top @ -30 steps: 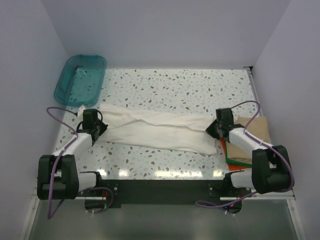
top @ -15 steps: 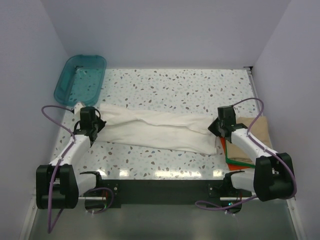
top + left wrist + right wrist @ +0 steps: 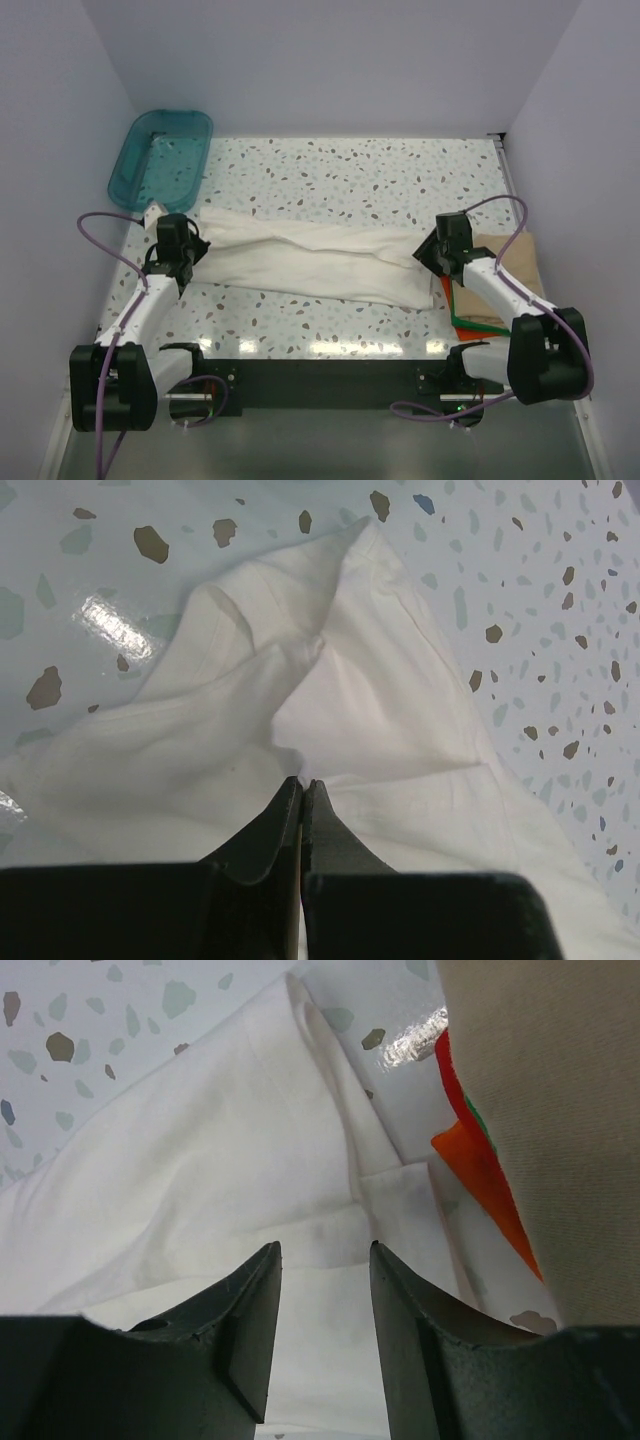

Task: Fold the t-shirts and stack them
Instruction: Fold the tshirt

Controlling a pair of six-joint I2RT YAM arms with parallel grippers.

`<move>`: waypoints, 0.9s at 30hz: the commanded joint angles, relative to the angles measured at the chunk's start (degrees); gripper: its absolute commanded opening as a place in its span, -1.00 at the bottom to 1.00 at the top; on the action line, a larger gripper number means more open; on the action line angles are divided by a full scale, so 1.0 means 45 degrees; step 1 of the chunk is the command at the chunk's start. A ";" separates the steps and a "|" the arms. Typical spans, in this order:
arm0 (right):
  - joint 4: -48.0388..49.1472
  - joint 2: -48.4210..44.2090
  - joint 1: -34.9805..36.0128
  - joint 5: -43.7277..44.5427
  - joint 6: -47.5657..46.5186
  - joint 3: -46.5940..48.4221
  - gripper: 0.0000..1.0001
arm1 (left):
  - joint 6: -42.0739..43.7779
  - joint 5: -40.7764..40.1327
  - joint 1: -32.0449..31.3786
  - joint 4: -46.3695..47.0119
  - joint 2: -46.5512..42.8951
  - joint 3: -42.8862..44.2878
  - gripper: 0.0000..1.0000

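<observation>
The off-white t-shirt (image 3: 310,258) lay as a long, creased band across the middle of the table (image 3: 350,170). Its left end was at the left gripper (image 3: 302,792) and its right end at the right gripper (image 3: 322,1252). The left jaws were pressed together just above the cloth, with no fold visibly caught between them. The right jaws stood apart over the right end, holding nothing. The step in hand looked like taking hold of both ends so the band could be folded shorter. To do it well, the left jaws would first have to part. Each side should then close on a full edge through every layer, not on a single loose ridge such as the pucker ahead of the left fingers. On the right, the hem lay just beside the folded pile of tan shirt (image 3: 510,262), orange-red shirt (image 3: 480,1172) and green shirt (image 3: 468,324). That grip was best taken on the white cloth away from the pile, to avoid dragging an orange corner along. Both ends should rise evenly, keeping the band taut. The teal tub (image 3: 160,155) sat at the far left, close to the cloth's left end.
</observation>
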 commanded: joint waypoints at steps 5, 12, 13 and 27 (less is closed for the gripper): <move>0.0675 0.0822 -0.0045 -0.0129 -0.0234 0.0050 -0.07 | 0.0168 -0.0105 0.0077 0.0272 0.0031 0.0390 -1.00; 0.0988 0.1584 -0.0045 -0.0227 -0.0274 -0.0008 -0.12 | 0.0207 -0.0163 0.0077 0.0311 0.0109 0.0390 -1.00; 0.1027 0.1604 -0.0045 -0.0247 -0.0274 0.0011 -0.15 | 0.0207 -0.0144 0.0077 0.0311 0.0090 0.0410 -1.00; -0.0221 0.0863 -0.0064 0.0337 -0.0566 0.0831 -1.00 | 0.0363 -0.0319 0.0077 -0.0020 -0.0086 0.0820 -1.00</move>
